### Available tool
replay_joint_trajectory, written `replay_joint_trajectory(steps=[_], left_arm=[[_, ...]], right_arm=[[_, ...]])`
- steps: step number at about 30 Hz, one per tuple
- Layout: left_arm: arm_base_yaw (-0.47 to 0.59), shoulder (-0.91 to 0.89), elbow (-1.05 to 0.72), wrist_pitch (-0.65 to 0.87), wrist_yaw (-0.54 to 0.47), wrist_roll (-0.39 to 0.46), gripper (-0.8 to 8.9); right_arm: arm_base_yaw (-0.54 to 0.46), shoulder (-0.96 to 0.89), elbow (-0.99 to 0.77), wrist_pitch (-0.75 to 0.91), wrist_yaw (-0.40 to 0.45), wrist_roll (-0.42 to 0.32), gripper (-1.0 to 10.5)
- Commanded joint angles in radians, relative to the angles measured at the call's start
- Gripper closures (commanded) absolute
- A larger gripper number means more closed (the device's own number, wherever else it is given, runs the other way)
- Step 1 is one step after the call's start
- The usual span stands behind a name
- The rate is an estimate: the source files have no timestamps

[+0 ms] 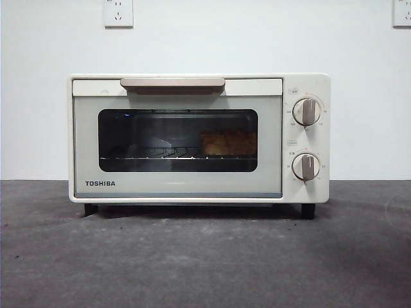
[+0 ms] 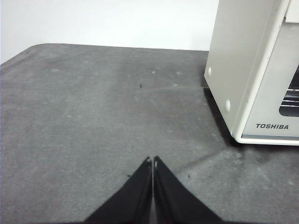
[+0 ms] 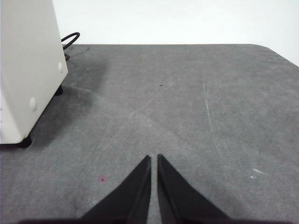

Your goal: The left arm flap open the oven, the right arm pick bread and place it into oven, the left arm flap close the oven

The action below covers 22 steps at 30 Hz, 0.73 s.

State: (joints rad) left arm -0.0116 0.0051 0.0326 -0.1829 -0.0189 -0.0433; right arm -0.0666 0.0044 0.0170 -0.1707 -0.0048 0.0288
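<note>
Grey table in front; oven shut, bread on rack. Left gripper and right gripper pressed together, holding nothing, above table.

Even, soft light throughout. The oven casts a dark shadow beneath onto the desk. Its window reflects faintly

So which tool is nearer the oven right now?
Left, slightly, as a judgement. The left tool hangs over bare table off one side of the oven, near its front corner. The right tool hangs off the opposite side, a bit farther out.
</note>
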Motion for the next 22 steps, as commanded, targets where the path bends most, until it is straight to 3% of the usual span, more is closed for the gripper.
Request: replay_joint_trajectory(steps=[1, 22], left_arm=[[-0.002, -0.002, -0.021, -0.004, 0.000, 0.001, 8.05], [-0.002, -0.002, -0.021, -0.004, 0.000, 0.001, 8.05]], right_arm=[[-0.002, -0.001, -0.006, -0.005, 0.002, -0.011, 9.3], [-0.002, -0.001, -0.006, 0.014, 0.002, -0.011, 9.3]])
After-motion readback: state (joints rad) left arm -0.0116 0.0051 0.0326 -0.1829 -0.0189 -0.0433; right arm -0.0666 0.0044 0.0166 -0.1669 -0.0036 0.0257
